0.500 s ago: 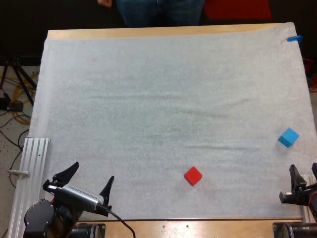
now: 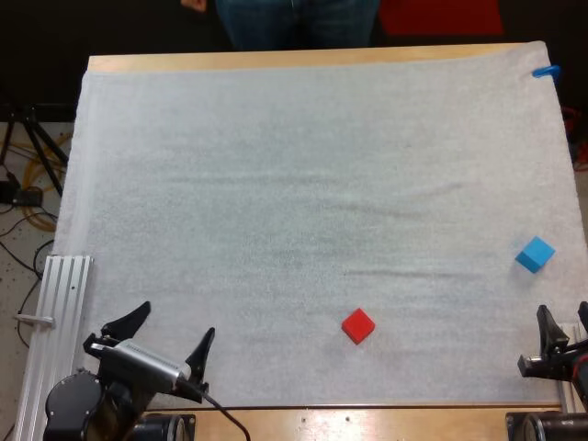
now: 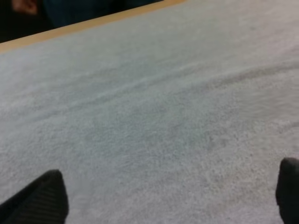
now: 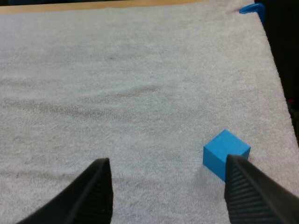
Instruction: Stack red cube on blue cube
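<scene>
Wooden table (image 2: pixel 276 61), covered almost edge to edge by a white mat (image 2: pixel 303 184). We list what stands on it or hangs over it.

1. Red cube (image 2: pixel 358 325): lies on the mat toward the near edge, a little right of centre, turned corner-on to us. Nothing touches it.

2. Blue cube (image 2: pixel 535 254): lies on the mat near its right edge, farther from us than the red cube and well apart from it. The two are not yet stacked.

3. Our left gripper (image 2: pixel 173 323): hangs at the near left corner of the mat. Its fingers (image 3: pixel 44 198) are spread wide and released, with bare mat between them. It is well apart from both cubes.

4. Our right gripper (image 2: pixel 562 317): sits at the near right edge, near the blue cube. Its fingers (image 4: pixel 93 191) stand apart and grasp nothing. The right wrist view shows the blue cube just ahead of one finger, clear of it.

5. Ribbed metal rail (image 2: pixel 60 312): runs along the mat's left edge, beside our left arm.

6. A person (image 2: pixel 294 18): stands beyond the table's far edge; legs and a hand show.
</scene>
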Robot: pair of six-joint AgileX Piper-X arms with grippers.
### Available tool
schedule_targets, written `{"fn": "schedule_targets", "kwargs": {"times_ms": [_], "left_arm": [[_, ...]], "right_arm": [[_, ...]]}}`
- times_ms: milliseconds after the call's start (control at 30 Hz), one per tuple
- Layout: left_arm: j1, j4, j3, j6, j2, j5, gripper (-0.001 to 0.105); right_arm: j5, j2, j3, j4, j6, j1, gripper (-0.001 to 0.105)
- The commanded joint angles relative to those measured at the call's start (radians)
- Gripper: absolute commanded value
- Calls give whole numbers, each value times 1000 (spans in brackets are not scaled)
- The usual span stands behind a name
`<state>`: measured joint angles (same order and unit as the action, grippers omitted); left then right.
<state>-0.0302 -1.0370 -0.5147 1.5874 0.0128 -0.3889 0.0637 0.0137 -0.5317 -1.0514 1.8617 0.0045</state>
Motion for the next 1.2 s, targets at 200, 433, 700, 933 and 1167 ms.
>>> {"fn": "schedule_targets", "kwargs": {"times_ms": [200,433,700,933,1167], "left_arm": [[152,18,-56,8,4,-12,87],[271,0,-171,1,-173,-51,87],[426,-5,-276,-46,-302,-63,87],[580,-56,-330,-53,-353,-63,87],[597,-57,-333,-53,-354,-54,87]], "right_arm": [[54,-43,-77,-40,-4,1,52],[122,-202,-183,-52,25,1,52],[181,-364,-290,-87,52,11,52],[183,-463,-374,-141,100,116,52],[181,-537,-426,-150,102,205,52]]}}
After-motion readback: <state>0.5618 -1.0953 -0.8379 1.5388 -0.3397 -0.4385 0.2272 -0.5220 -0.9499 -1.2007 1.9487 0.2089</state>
